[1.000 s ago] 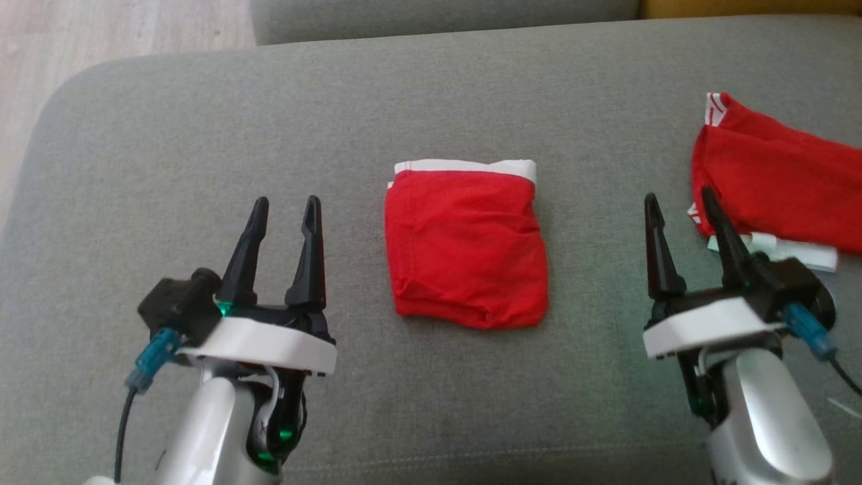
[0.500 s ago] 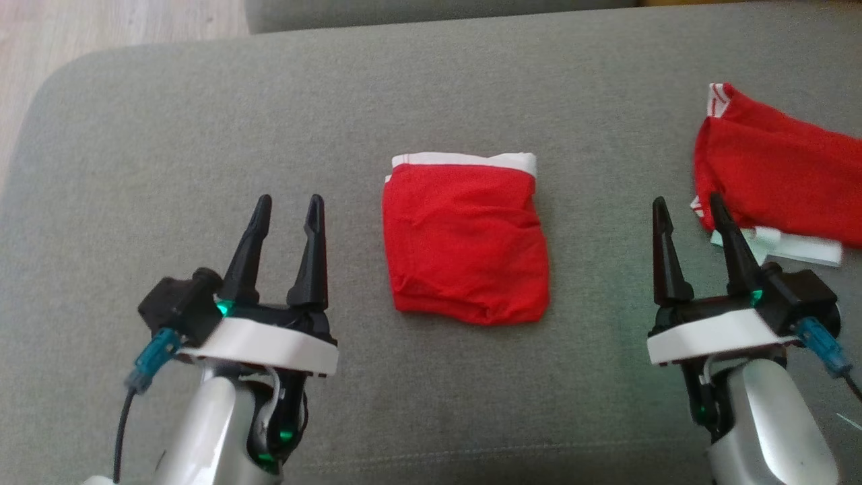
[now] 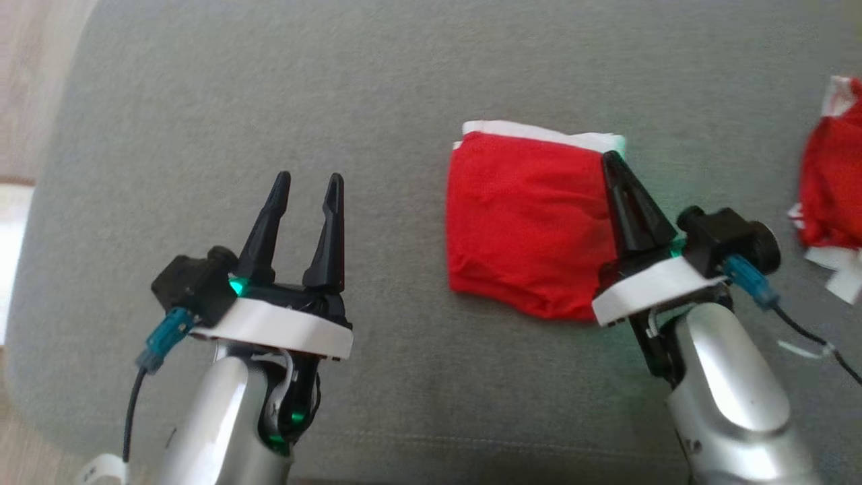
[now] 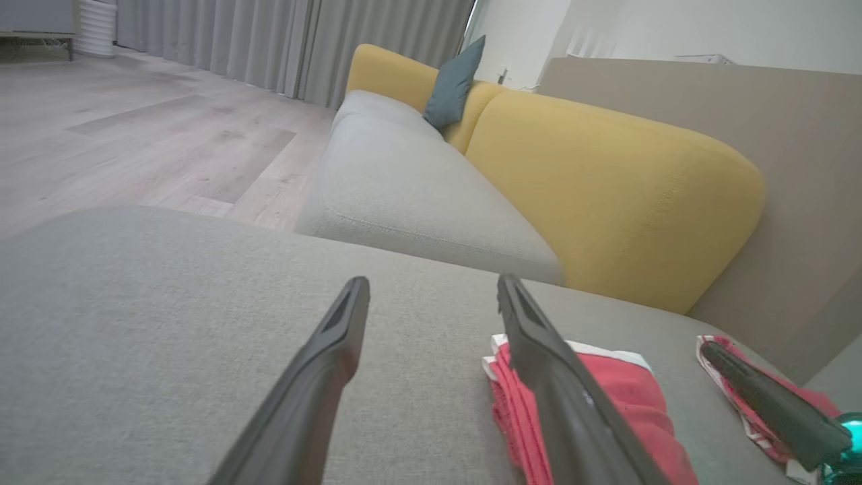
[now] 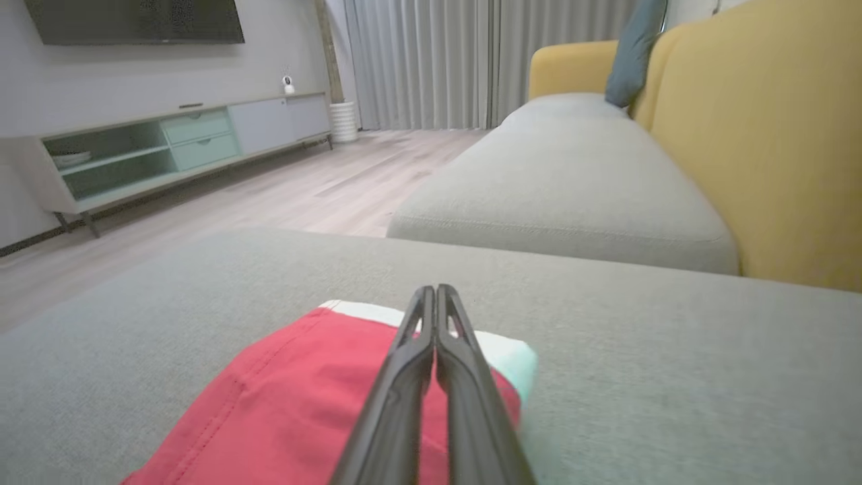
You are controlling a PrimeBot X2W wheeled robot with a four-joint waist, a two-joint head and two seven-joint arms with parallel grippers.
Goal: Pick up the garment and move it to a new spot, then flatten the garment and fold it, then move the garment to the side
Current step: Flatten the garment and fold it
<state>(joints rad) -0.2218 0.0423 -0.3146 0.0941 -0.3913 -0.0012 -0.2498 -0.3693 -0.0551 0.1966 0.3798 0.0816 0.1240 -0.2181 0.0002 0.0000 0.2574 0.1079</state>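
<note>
Red garment lies folded square, white waistband along far edge.

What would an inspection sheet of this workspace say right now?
Surface: grey fabric cushion.
Job's things: folded red garment with white waistband, lying flat mid-cushion.
Clutter: second red garment, crumpled, at the right edge.
Grippers: left gripper jaws open over bare cushion; right gripper jaws shut at the folded garment's right edge, pinch unclear.
Cables: blue-plugged black cable at each wrist.
Surroundings: yellow sofa back, teal pillow, wood floor, curtains.
</note>
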